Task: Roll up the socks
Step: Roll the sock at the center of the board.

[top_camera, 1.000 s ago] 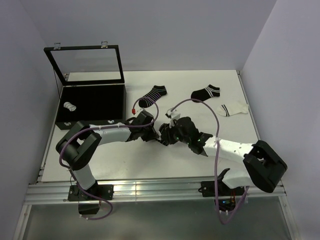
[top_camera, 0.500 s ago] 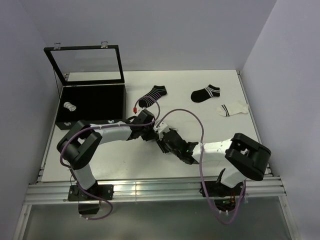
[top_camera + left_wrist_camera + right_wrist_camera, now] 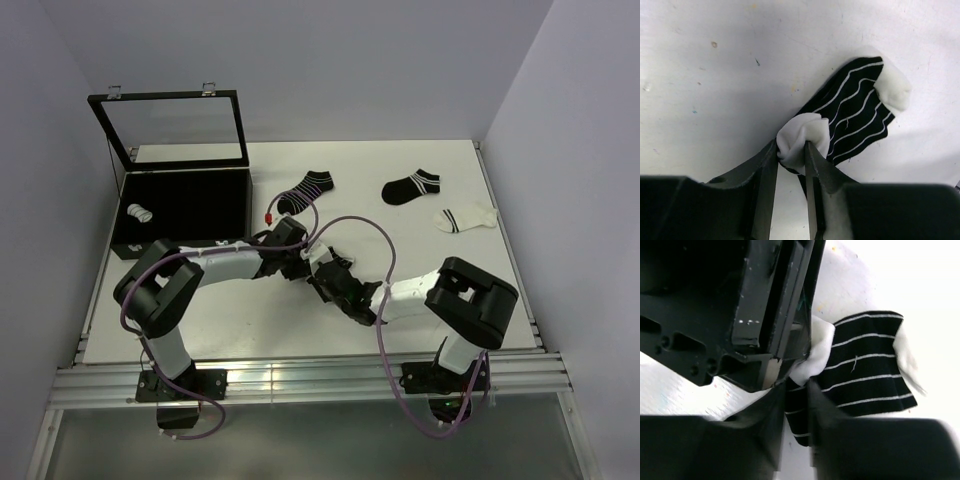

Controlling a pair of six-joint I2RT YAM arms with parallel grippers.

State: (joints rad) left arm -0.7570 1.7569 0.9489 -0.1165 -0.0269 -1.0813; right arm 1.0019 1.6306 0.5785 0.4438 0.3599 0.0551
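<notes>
A black sock with thin white stripes and white toe and heel (image 3: 855, 115) lies on the white table between both arms. My left gripper (image 3: 791, 151) is shut on its bunched white end. In the right wrist view the same sock (image 3: 865, 365) shows, and my right gripper (image 3: 797, 400) is shut on the black striped edge just below that white bunch, right beside the left gripper's body (image 3: 765, 305). From above, the left gripper (image 3: 297, 261) and right gripper (image 3: 323, 276) meet at the table's middle and hide this sock.
Three flat socks lie at the back: a striped one (image 3: 305, 190), a black one (image 3: 411, 186) and a white one (image 3: 466, 217). An open black box (image 3: 200, 200) at the left holds a rolled sock (image 3: 140, 212); its lid (image 3: 175, 130) stands up.
The right arm has folded in to the left, bringing its gripper against the left one, and its jaws have narrowed onto the sock. The left gripper has kept its hold and place.
</notes>
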